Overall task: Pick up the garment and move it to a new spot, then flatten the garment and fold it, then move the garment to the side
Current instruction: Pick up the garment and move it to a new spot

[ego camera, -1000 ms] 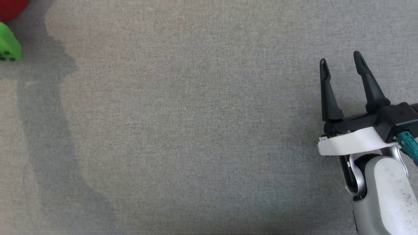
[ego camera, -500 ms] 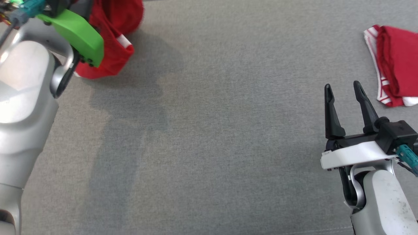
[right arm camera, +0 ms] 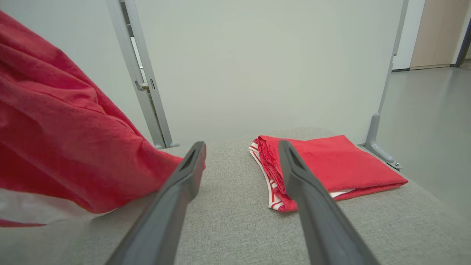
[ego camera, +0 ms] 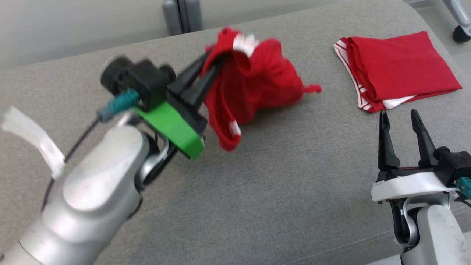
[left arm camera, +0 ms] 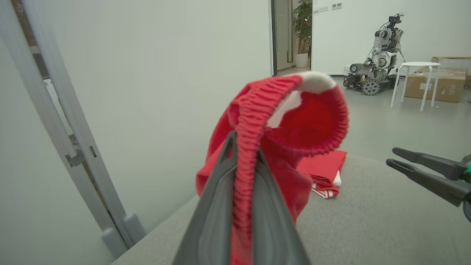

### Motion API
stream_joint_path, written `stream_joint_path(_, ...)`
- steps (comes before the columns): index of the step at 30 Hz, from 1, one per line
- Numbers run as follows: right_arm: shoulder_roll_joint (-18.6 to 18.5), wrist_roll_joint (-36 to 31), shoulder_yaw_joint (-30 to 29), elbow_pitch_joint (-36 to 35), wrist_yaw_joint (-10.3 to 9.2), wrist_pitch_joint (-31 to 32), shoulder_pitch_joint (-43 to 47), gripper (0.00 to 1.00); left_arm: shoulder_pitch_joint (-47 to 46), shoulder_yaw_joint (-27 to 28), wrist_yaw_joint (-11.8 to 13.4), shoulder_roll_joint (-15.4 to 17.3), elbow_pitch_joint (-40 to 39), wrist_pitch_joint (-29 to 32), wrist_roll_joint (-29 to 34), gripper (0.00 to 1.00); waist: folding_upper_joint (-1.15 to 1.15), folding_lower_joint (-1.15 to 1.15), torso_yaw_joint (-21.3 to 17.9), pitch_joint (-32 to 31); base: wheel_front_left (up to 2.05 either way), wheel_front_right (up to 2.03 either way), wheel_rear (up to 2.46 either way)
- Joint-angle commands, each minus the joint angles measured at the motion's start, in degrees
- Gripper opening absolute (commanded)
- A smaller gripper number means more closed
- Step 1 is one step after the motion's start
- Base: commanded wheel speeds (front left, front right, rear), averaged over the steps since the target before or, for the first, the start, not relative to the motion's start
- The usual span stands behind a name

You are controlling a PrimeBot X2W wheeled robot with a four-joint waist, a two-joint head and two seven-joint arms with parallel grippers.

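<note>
Your left gripper (ego camera: pixel 211 65) is clamped on the red garment (ego camera: pixel 257 84) by its waistband at upper centre of the head view, the cloth hanging over the grey cushion (ego camera: pixel 276 191), up-left of your wide, empty right gripper (ego camera: pixel 399 115).

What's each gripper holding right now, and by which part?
Left gripper is shut on the red garment, pinching its ribbed waistband. Right gripper is open, holding nothing.

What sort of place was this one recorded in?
Probably a robotics lab: another wheeled robot stands across the room, cardboard boxes sit by a white stool, and the garment is held over a grey cushioned bench.
</note>
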Motion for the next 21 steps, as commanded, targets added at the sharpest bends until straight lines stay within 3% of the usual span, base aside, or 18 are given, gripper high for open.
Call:
stream_joint_path(1,0.0,0.3,-0.3,0.1,-0.09,-0.4,0.7,1.0,4.4,-0.4,0.9,0.2,0.1,-1.1,-1.1,0.0,0.0,0.0,-0.5,0.0,0.0,0.0,0.0)
stream_joint_path(11,0.0,0.0,-1.0,0.6,-0.09,-0.5,-0.4,1.0,24.4,-0.8,2.1,0.8,5.8,-5.0,-3.7,0.0,0.0,0.0,1.6,1.3,0.0,0.0,0.0)
stream_joint_path(21,0.0,0.0,-0.7,1.3,-0.09,-0.5,-0.9,1.0,25.6,5.4,1.8,1.3,5.0,-5.2,0.8,0.0,0.0,0.0,4.5,0.3,0.0,0.0,0.0)
